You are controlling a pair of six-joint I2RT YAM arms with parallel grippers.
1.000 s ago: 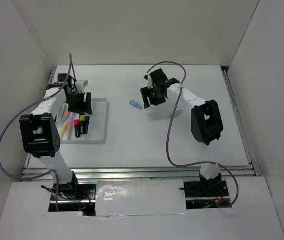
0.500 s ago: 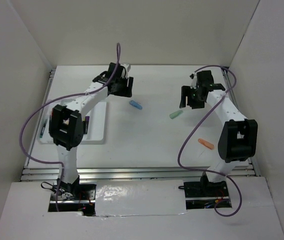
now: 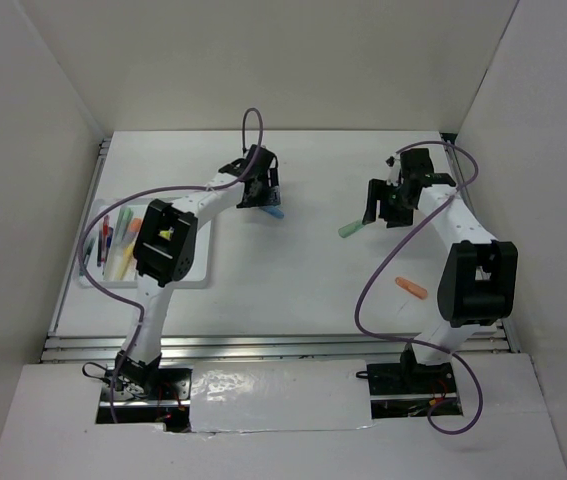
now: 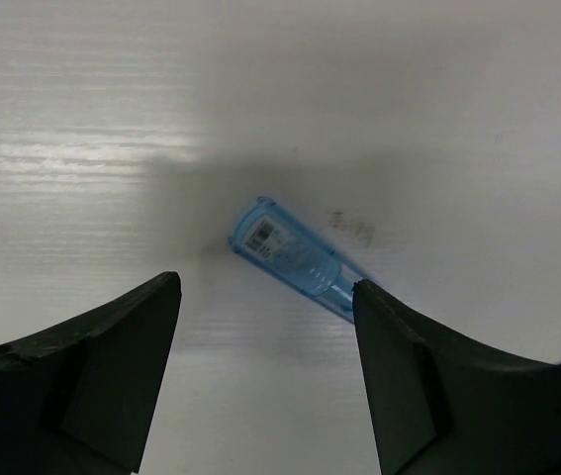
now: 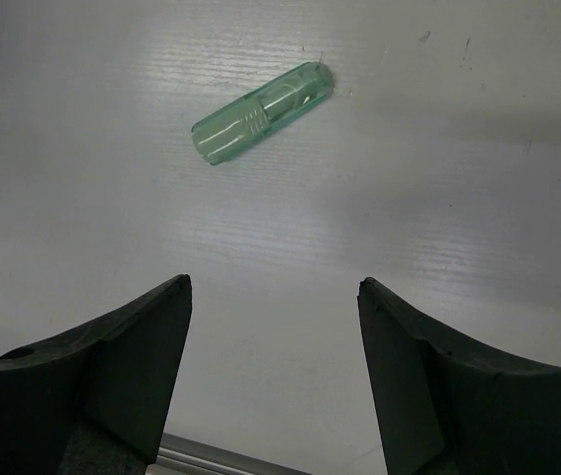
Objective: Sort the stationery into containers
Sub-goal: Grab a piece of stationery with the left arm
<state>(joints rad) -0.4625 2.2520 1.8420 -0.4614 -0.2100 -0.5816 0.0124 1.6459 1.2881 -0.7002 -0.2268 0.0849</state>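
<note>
Highlighter [image 4: 290,257] end behind left gripper [image 4: 265,289]

Surface [image 3: 293,290] now: tray [image 3: 199,268] at left, blue pen [image 3: 275,212] centre, mint pen [image 3: 351,229] right of it, orange marker [image 3: 411,289], perhaps a highlighter, nearer.

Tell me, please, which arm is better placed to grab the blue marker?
Left: the left gripper, open, hangs right over the blue marker. The right gripper, also open, faces the mint marker instead.
</note>
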